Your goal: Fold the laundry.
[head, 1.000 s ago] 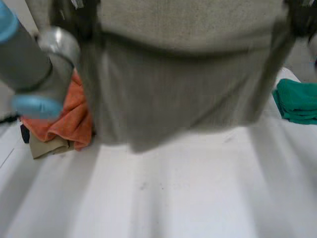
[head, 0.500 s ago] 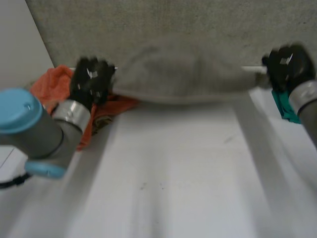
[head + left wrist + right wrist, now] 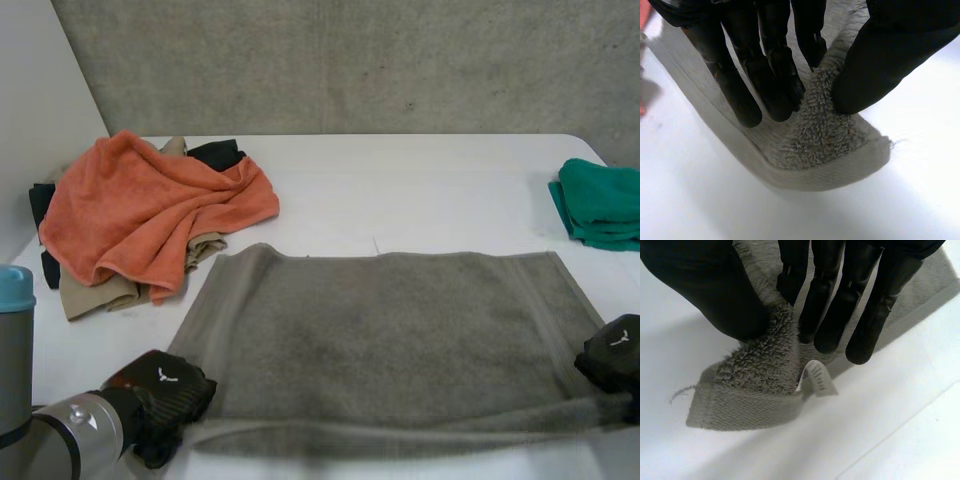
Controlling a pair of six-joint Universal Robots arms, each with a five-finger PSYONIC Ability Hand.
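Observation:
A grey towel (image 3: 385, 340) lies spread flat across the near half of the white table (image 3: 420, 190). My left hand (image 3: 165, 390) is at the towel's near left corner. In the left wrist view that corner (image 3: 830, 145) is pinched between the fingers (image 3: 775, 75) and the thumb (image 3: 875, 65). My right hand (image 3: 612, 355) is at the near right corner. The right wrist view has the corner (image 3: 760, 375), with a small white label (image 3: 817, 377), pinched between thumb (image 3: 715, 290) and fingers (image 3: 840, 305).
A heap of laundry lies at the far left: an orange towel (image 3: 150, 210) over beige (image 3: 95, 295) and dark (image 3: 215, 153) pieces. A folded green towel (image 3: 600, 205) sits at the table's right edge. A grey wall (image 3: 350, 60) rises behind the table.
Both hands have swung the grey towel down from the air and towards the near edge. It now lies flat on the table.

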